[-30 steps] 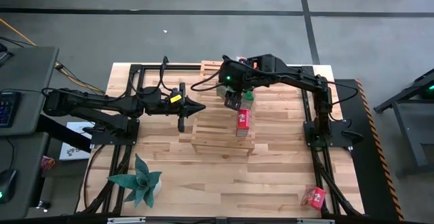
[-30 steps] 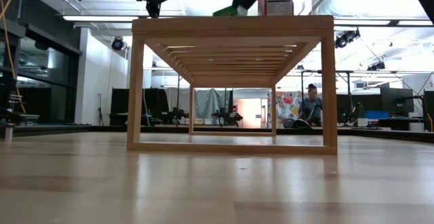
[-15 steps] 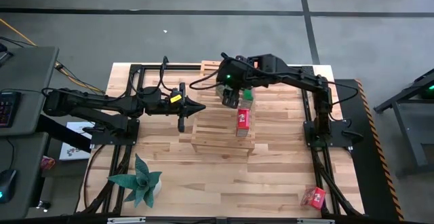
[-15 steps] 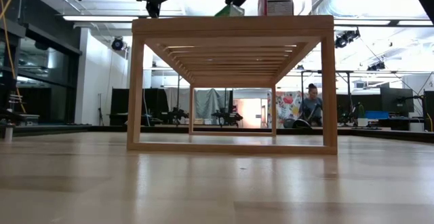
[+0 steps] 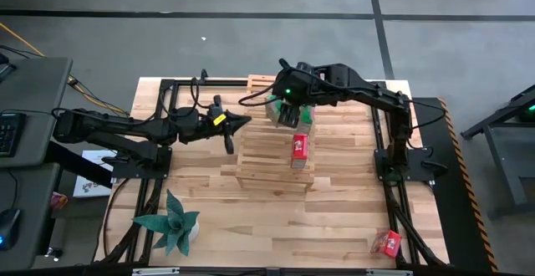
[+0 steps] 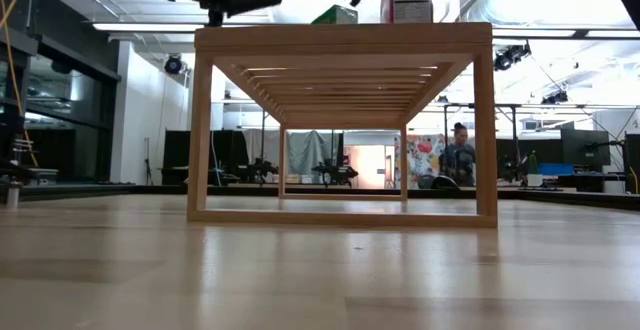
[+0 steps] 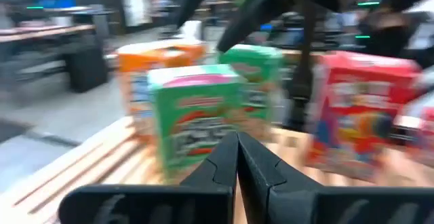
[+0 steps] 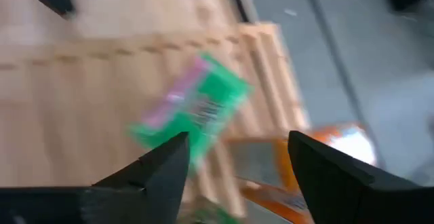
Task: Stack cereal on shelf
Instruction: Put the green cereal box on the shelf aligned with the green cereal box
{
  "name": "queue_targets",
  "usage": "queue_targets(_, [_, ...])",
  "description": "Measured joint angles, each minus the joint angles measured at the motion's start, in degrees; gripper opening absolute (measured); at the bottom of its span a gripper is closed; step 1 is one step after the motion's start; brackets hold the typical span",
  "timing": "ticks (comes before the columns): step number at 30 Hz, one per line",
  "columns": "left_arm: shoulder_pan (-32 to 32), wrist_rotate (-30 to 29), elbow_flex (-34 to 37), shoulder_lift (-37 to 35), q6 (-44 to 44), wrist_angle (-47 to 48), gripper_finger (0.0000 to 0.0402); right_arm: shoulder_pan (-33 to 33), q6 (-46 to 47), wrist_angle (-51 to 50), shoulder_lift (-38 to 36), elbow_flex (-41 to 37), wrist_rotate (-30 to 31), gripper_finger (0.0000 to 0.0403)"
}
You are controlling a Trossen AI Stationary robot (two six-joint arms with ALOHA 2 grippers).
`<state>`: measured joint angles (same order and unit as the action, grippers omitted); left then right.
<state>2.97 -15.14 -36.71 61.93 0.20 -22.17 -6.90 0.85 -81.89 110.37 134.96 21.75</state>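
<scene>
- Wooden tabletop (image 5: 334, 226) fills the high view, and we see the slatted shelf (image 5: 266, 155) standing at its centre, as in the earlier pictures.
- We find the right arm's gripper (image 5: 287, 115) over the far end of the shelf; it has risen slightly since a second ago, and its fingers (image 8: 159, 166) now stand apart, holding nothing.
- We see the left gripper (image 5: 236, 124) just left of the shelf, its fingers (image 7: 234, 159) pressed together; it has swung a little farther from us than before.
- A green cereal box (image 8: 193, 112) now stands free on the slats beyond the right gripper; in the low view it (image 6: 335, 14) sits upright on the top, no longer tilted.
- A red cereal box (image 5: 299, 147) stays on the shelf's right side.
- Another red box (image 5: 387, 242) lies at the table's near right corner.
</scene>
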Motion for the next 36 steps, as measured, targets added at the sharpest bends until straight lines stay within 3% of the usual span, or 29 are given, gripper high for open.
queue_targets(4, [0.05, -5.47, 0.04, 1.72, 0.03, 0.10, 0.0000, -0.86, 1.39, -2.64, 0.27, 0.00, 3.99, 0.0184])
queue_targets(9, [0.05, -5.44, -0.02, 6.11, 0.52, -5.02, 0.0000, -2.14, 3.47, -3.88, 0.66, -0.49, 3.51, 0.0040])
queue_targets(11, [0.05, -5.06, -0.02, 7.63, 1.66, -6.92, 0.0000, -2.48, 3.57, -3.52, 0.70, -0.57, 1.93, 0.0013])
queue_targets(14, [0.05, -4.72, -0.02, 9.13, 2.20, -9.02, 0.0000, -2.51, 3.69, -2.97, 0.70, -0.57, -0.69, 0.0025])
queue_targets(19, [0.42, -3.79, -0.02, 9.57, 2.87, -10.38, 0.0000, -2.44, 4.66, -3.20, 0.70, -0.57, -2.28, 0.0004])
queue_targets(27, [4.42, 5.79, -0.02, 9.57, -2.70, -7.65, 0.0000, -2.44, 6.85, -2.53, 0.72, -3.88, -3.38, 0.0002])
queue_targets(36, [6.09, 6.10, -0.02, 10.73, -4.08, -8.22, 0.0000, -2.44, 7.45, -0.38, 0.70, -5.70, -5.98, 0.0000])
